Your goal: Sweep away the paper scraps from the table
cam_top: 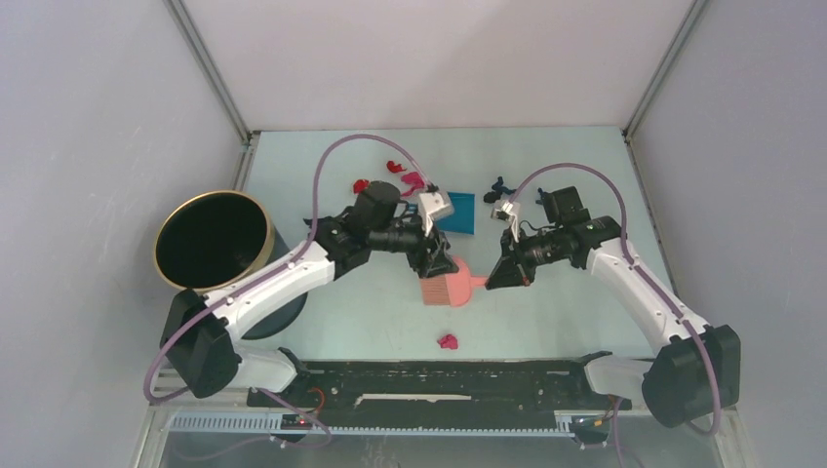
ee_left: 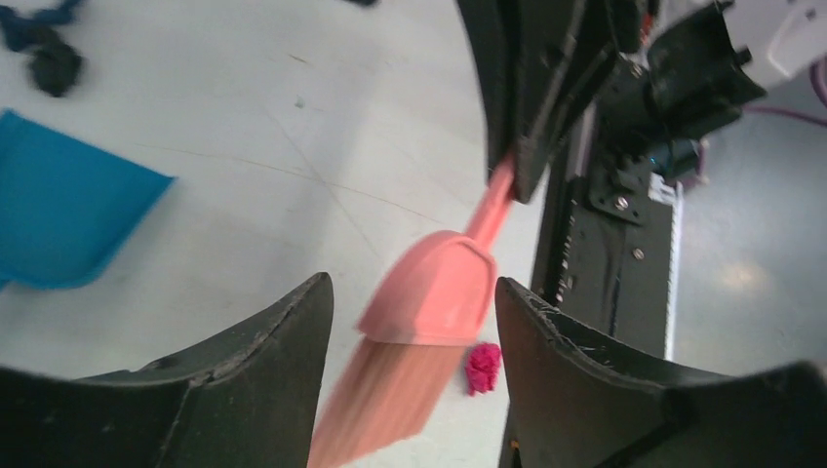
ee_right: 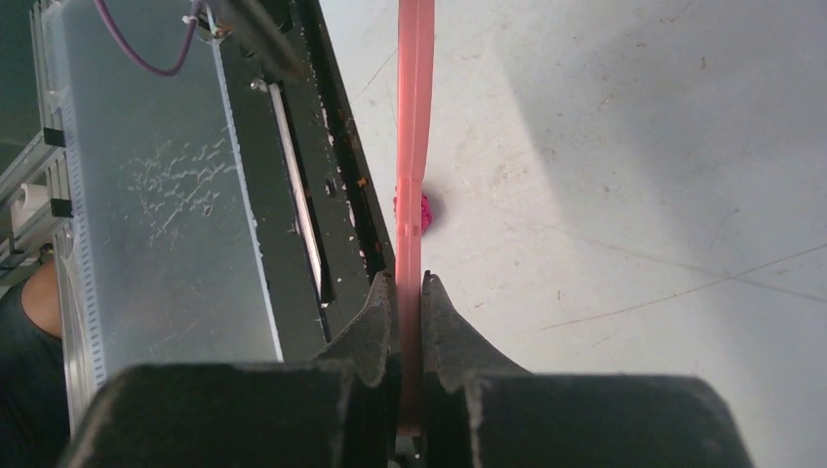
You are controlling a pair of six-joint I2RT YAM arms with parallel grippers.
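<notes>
At the handle end of the pink hand brush, the right gripper is clamped tight on the thin handle. Its two fingers press against either side with no gap showing, and the handle runs straight out past the fingertips. Over the bristle end of the brush, the left gripper is spread wide and holds nothing. The brush head shows in the gap between its fingers, but I cannot tell whether either finger touches it.

The paper scraps lie scattered on the table. The one marked is magenta and sits on the near side of the brush, between it and the black rail. In the left wrist view it lies close beside the bristles and clear of both grippers.

On the far side of the brush lies the blue dustpan. Further back and to the left of the brush are two red bits and a second magenta bit. Back and to the right of the brush, a dark blue bit lies beside a black bit. All of these are well apart from the grippers.

Far left of the brush stands a black bin with a gold rim.
</notes>
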